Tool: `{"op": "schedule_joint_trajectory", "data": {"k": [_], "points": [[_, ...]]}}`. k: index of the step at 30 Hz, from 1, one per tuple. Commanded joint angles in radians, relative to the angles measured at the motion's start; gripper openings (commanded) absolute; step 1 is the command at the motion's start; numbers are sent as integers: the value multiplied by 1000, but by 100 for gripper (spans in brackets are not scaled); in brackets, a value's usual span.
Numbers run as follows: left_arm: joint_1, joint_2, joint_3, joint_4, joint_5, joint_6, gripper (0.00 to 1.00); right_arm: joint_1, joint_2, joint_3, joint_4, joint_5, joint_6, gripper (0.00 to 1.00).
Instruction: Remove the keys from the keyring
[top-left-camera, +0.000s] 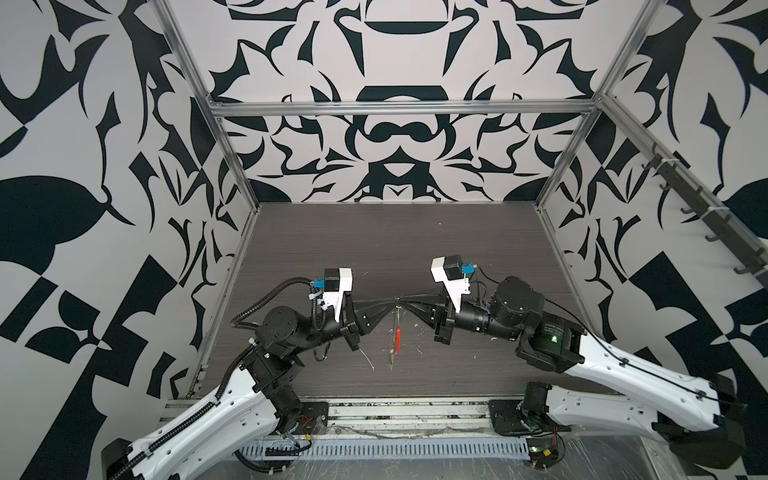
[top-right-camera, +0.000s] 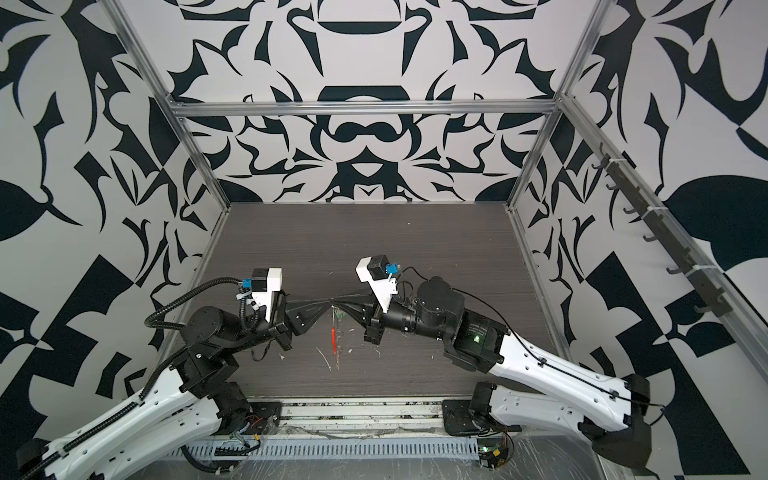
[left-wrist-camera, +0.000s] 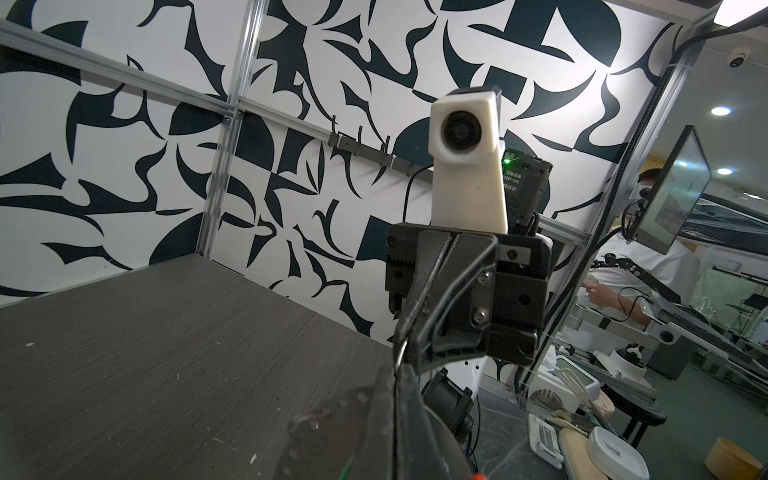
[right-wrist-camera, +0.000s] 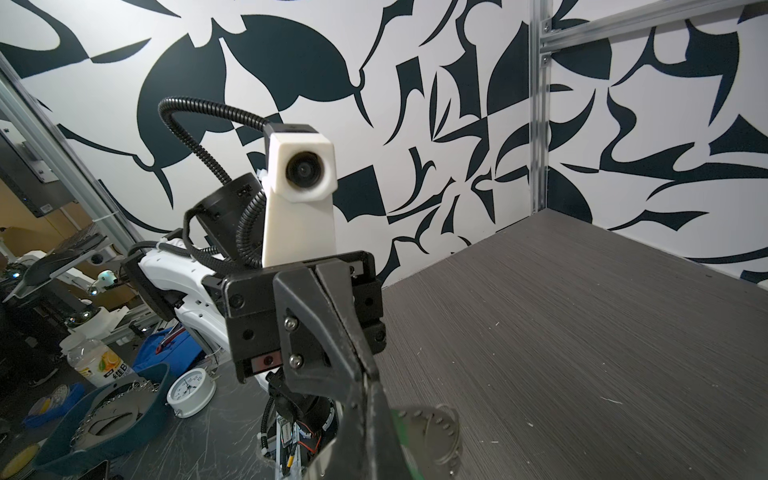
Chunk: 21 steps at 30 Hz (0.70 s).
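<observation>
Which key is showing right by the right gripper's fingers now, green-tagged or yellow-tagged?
The green-tagged key: its green edge sits against the right gripper fingers, and no yellow tag shows there.

over the middle of the table (top-left-camera: 415, 237), the left gripper (top-left-camera: 390, 300) comes in from 9 o'clock and the right gripper (top-left-camera: 405, 299) from 3 o'clock, tips meeting point to point. the keyring (top-left-camera: 398, 340) hangs from that meeting point, edge-on in both top views, running toward 6 o'clock. which tip carries it cannot be told. the arm bases sit at 7 and 5 o'clock.
</observation>
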Motion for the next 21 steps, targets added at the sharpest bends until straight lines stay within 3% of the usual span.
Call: {"op": "schedule_joint_trajectory", "data": {"k": [1, 4, 8, 14, 21], "points": [[1, -10, 1, -3, -15, 1, 18, -33, -16, 12, 23, -19, 37, 0], [1, -11, 6, -31, -13, 1, 32, -63, -20, 14, 6, -47, 47, 0], [1, -26, 18, -87, -13, 24, 41, -132, -22, 20, -33, -124, 71, 0], [1, -38, 59, -201, -17, 51, 44, -240, 3, 65, -145, -259, 50, 0], [1, 24, 158, -383, 17, 73, 47, -286, 51, 140, -302, -375, -39, 0]]}}
